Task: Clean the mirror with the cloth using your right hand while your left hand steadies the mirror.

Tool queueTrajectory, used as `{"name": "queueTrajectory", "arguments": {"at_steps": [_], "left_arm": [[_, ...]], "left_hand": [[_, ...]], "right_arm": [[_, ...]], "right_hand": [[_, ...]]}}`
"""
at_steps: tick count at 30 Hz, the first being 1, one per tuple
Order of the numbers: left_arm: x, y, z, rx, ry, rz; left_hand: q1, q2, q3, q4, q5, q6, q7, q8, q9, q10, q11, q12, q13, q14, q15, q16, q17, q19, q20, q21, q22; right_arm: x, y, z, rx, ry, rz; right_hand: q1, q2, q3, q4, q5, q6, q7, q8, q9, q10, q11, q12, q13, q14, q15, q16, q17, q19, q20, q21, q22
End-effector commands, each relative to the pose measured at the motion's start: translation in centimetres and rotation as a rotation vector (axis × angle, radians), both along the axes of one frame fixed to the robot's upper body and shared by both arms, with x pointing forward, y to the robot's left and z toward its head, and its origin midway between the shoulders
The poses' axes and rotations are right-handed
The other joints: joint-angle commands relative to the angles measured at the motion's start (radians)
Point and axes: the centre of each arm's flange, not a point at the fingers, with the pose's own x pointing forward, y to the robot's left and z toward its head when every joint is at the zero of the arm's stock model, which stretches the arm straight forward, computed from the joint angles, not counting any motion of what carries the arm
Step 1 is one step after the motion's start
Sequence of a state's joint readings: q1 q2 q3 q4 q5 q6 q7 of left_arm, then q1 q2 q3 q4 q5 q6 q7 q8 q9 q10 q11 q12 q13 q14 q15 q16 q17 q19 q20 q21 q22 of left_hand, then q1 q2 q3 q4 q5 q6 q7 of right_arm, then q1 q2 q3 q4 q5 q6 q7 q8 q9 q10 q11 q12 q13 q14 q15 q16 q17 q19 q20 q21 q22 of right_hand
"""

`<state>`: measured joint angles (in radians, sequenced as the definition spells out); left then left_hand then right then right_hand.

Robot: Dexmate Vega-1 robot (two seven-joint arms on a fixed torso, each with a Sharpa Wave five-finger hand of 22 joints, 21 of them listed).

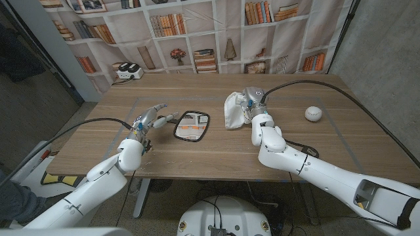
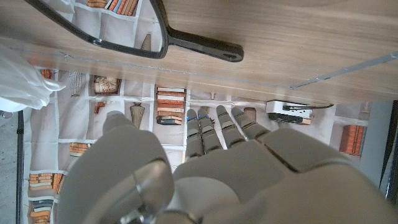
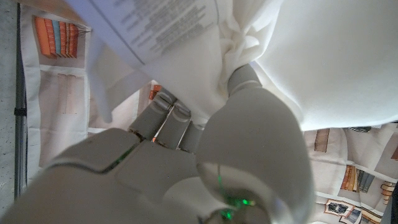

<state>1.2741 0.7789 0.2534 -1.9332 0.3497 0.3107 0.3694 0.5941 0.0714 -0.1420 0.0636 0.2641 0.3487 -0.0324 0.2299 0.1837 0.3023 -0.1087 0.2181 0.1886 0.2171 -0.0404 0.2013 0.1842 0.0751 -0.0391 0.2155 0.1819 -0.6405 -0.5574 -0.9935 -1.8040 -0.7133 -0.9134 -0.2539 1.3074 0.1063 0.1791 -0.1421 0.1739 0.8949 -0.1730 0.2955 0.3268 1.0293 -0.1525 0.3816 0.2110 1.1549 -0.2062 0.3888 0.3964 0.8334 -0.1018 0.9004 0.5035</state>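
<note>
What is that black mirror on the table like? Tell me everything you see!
The mirror is a hand mirror with a black frame, a rounded glass face and a short black handle. It lies flat on the wooden table, glass up, reflecting the bookshelf backdrop. Its handle points toward the left hand, whose fingers reach near it; contact cannot be judged. The white cloth, held by the right hand, hangs beside the mirror, apart from it.

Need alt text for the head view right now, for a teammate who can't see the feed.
Head view: the right hand grips a white cloth above the wooden table, to the right of a black-framed hand mirror lying flat. The left hand hovers by the mirror's handle with its fingers apart, not gripping it. A white ball sits at far right.
</note>
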Motion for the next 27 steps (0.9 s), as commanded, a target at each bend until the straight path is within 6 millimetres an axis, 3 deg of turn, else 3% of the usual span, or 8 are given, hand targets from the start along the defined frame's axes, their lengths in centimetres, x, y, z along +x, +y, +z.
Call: {"name": "queueTrajectory", "arguments": {"at_steps": [1,16,27], "left_arm": [[-0.1,-0.5,-1.4,0.11,0.025,0.091],[1.6,-1.4,-3.0,0.217,0.059,0.165],[2.9,-2.5,-3.1,0.234,0.103,0.113]], "left_hand": [[-0.022,-0.006,-0.012,0.013,0.011,0.029,-0.001,0.009,0.004,0.023,-0.004,0.01,0.002,0.017,-0.056,0.006,0.001,0.014,-0.027,0.0,0.002],[-0.063,-0.02,-0.04,0.034,0.024,0.019,-0.004,-0.004,0.003,0.016,-0.007,-0.001,0.001,0.005,-0.055,-0.003,0.001,-0.004,-0.018,-0.008,0.002],[-0.099,-0.031,-0.064,0.052,0.034,0.019,-0.007,-0.011,0.003,0.002,-0.006,-0.011,0.001,-0.005,-0.058,-0.008,0.001,-0.018,-0.011,-0.014,0.002]], "right_arm": [[0.0,0.2,0.1,-0.011,0.005,0.001],[0.0,0.2,0.2,-0.02,0.016,-0.013],[-0.1,0.0,0.0,-0.016,0.015,-0.018]], "right_hand": [[0.029,0.041,0.004,0.007,0.005,0.008,0.004,-0.004,0.005,0.032,-0.029,0.006,0.006,0.022,-0.031,0.001,0.005,-0.008,-0.118,0.008,0.002],[0.027,0.043,0.004,0.009,0.005,0.009,0.003,-0.006,0.006,0.032,-0.029,0.005,0.007,0.022,-0.031,-0.001,0.007,-0.012,-0.118,0.015,0.002],[0.025,0.044,0.005,0.009,0.006,0.01,0.004,-0.007,0.007,0.033,-0.029,0.005,0.008,0.024,-0.031,-0.002,0.009,-0.015,-0.118,0.019,0.002]]}}
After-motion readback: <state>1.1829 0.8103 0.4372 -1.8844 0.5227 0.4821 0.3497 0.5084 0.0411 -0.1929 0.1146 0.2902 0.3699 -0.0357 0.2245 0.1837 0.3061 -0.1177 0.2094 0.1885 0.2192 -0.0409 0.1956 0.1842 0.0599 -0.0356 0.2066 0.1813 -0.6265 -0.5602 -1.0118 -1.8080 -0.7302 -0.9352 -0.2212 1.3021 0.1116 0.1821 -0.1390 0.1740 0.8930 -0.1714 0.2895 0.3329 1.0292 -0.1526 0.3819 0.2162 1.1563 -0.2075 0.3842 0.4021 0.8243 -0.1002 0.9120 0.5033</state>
